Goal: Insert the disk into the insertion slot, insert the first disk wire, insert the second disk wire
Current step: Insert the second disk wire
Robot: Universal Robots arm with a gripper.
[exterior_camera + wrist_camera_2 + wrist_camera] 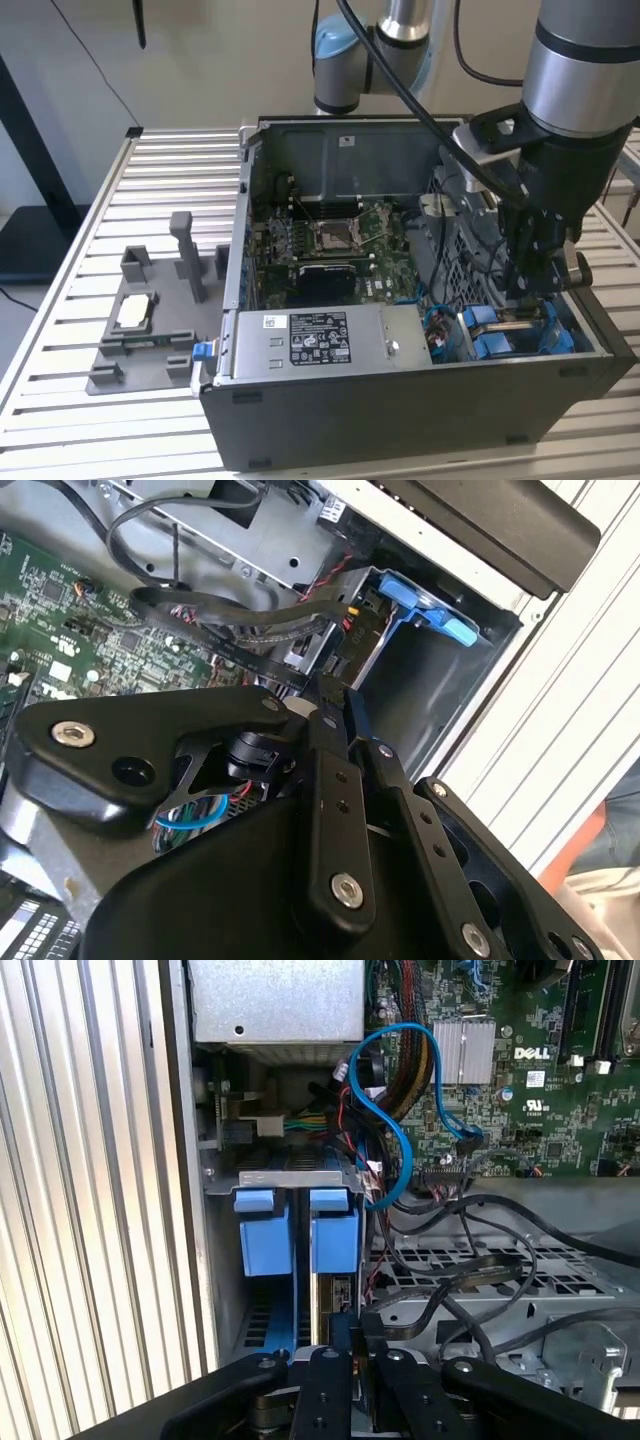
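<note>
The gripper (545, 285) reaches down into the open computer case (400, 420) at the corner on the exterior view's right, just above the drive slot (520, 335) with its blue rails. In the first wrist view the disk (333, 1290) stands on edge in the slot (265, 1260), its blue bracket beside a second blue bracket, and the black fingers (335, 1380) sit closed against the disk's near edge. A blue cable (400, 1130) loops over the green board (540, 1080), near the silver power box (320, 340).
</note>
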